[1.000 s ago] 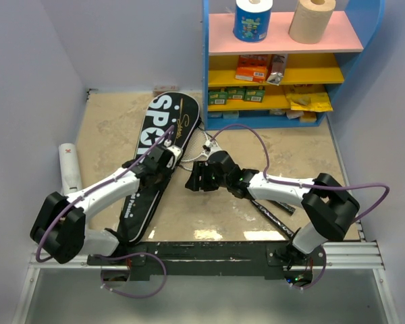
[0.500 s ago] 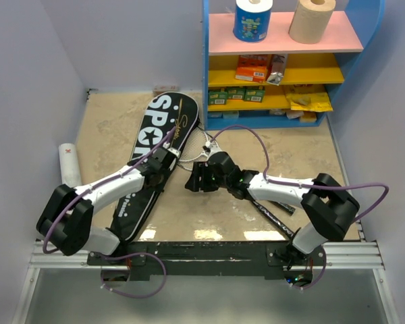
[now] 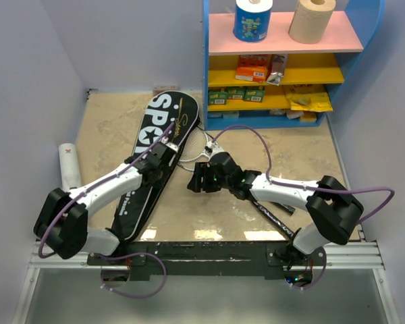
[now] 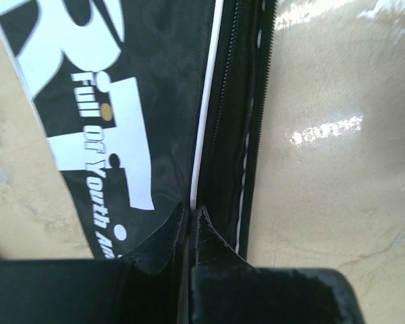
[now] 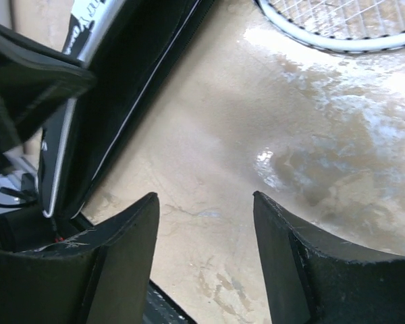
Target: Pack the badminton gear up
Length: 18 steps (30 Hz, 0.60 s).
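Left pincer (image 4: 190,217) clamps the cover (image 4: 88,74) by its edge — right pincer (image 5: 204,202), partly open and empty, sits nearer the racket (image 5: 337,23).

top view: fixed high behind the robot, facing down and forward; far off, taking in the whole table (image 3: 108,128) and the blue shelf (image 3: 206,67) beyond.
left wrist view: mounted at the left wrist, facing down past the left gripper (image 4: 190,210); very near the zip edge of the black cover (image 4: 155,67).
right wrist view: mounted at the right wrist, facing down at a slant past the right gripper (image 5: 204,199); near the table, a racket head (image 5: 337,20) at the top edge.
shared: the black cover's zip edge in all three; the racket head in the top and right wrist views.
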{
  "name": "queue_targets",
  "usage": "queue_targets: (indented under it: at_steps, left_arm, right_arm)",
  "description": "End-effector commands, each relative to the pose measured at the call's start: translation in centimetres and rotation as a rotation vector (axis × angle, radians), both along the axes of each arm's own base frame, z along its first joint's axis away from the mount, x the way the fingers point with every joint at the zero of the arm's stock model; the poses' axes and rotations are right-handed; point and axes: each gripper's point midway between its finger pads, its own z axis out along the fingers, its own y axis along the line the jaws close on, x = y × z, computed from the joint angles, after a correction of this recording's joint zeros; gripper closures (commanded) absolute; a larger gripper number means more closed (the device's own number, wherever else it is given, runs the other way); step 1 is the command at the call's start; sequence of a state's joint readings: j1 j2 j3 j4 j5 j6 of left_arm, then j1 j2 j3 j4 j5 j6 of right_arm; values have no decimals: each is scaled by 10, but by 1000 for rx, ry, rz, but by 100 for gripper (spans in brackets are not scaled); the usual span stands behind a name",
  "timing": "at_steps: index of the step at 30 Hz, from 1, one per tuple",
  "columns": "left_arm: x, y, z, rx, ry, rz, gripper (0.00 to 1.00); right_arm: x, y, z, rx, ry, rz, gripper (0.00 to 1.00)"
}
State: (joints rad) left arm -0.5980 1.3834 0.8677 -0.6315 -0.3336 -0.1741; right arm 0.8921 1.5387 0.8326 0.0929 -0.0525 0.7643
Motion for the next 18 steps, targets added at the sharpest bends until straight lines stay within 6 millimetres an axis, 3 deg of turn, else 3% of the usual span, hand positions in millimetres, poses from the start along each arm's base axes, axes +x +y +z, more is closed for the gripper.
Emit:
queue_targets:
  at_steps: [1,2,4,6,10,13,18]
  left_arm:
    - [26,-10,50,-62,-160,19,100]
    - [26,-9,53,-60,-166,19,100]
    - [29,-6,59,-59,-191,31,100]
    - [33,-1,62,-59,-208,45,100]
    - [43,11,66,-95,-233,80,100]
    - [51,16,76,-170,-273,108,100]
    - [59,16,94,-249,-340,126,100]
  right_arm:
    - [20,-5,33,-62,-106,-40,38]
    - [21,-13,27,-128,-107,-34,38]
    - [36,-21,40,-187,-158,-81,37]
    - [43,-40,36,-299,-172,-91,36]
    - [73,-91,43,-437,-184,-156,32]
    - [84,-123,43,-569,-212,-159,31]
    - [90,-140,28,-722,-227,-56,29]
